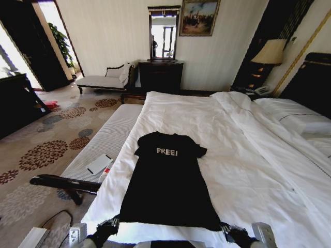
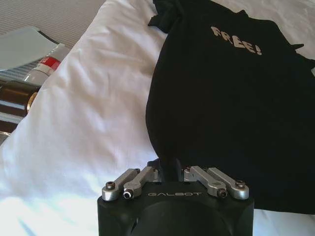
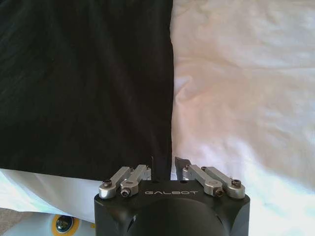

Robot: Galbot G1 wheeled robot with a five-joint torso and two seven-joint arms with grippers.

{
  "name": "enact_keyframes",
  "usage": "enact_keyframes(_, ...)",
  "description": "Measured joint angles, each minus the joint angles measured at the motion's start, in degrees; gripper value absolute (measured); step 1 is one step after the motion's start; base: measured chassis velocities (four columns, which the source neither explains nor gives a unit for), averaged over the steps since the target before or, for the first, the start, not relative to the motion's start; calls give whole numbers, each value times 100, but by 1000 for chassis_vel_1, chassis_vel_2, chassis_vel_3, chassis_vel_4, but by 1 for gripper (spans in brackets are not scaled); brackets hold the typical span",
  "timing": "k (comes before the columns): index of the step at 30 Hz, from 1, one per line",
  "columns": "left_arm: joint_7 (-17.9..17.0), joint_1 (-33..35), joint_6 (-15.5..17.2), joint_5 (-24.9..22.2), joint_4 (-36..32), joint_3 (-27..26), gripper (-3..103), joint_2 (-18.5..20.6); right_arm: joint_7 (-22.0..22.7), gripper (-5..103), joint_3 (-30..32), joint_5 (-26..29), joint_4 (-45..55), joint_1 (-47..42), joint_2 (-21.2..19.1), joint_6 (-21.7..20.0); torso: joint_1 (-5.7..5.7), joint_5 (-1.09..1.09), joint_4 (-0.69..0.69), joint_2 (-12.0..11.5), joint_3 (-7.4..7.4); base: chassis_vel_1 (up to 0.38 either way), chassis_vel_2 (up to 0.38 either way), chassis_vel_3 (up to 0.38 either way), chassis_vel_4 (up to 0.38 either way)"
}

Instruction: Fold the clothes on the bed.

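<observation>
Black "FREE!" T-shirt (image 1: 168, 186) on bed (image 1: 248, 155)

Both grippers' fingers visible at the shirt's hem; bed (image 1: 248, 155) cut off right.

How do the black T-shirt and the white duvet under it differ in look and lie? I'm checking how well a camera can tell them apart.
The T-shirt is black with pale "FREE!" lettering; the duvet is plain white. The T-shirt is smaller and lies nearly flat and smooth; the duvet spans the bed and shows many creases. Both are soft cloth, spread out. The left gripper and right gripper sit at the T-shirt's two hem corners.
</observation>
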Motion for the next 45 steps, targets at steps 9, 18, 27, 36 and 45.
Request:
enact_keyframes(9, -93, -94, 33, 102, 6, -29, 52, 33, 40, 58, 5, -205, -2, -81, -6, -68, 0, -1, -1, 0, 0, 0, 0, 0, 0)
enact_keyframes(18, -242, -417, -176, 157, -25, -200, 84, 20, 575, 91, 650, 1500, -2, 1125, -539, -136, 0, 0, -1, 0, 0, 0, 0, 0, 0)
enact_keyframes(27, -371, -1488, -482, 466, 205, -6, 100, 9, 394, 100, 310, 3086, -1047, 3355, -1506, 2, 0, 0, -2, 0, 1, 0, 0, 0, 0)
enact_keyframes(36, -140, -1848, -749, 1059, 492, 96, 100, 67, 213, 100, -926, 3807, -2734, 5674, -2175, 13, 1, 0, 3, -1, 1, 0, 0, 0, 0)
enact_keyframes(45, -53, -2324, -857, 1156, 762, 155, 100, 378, 28, 100, -2182, 3883, -4171, 7379, -2098, -134, 1, 0, -1, -1, 1, 0, 0, 0, 0)
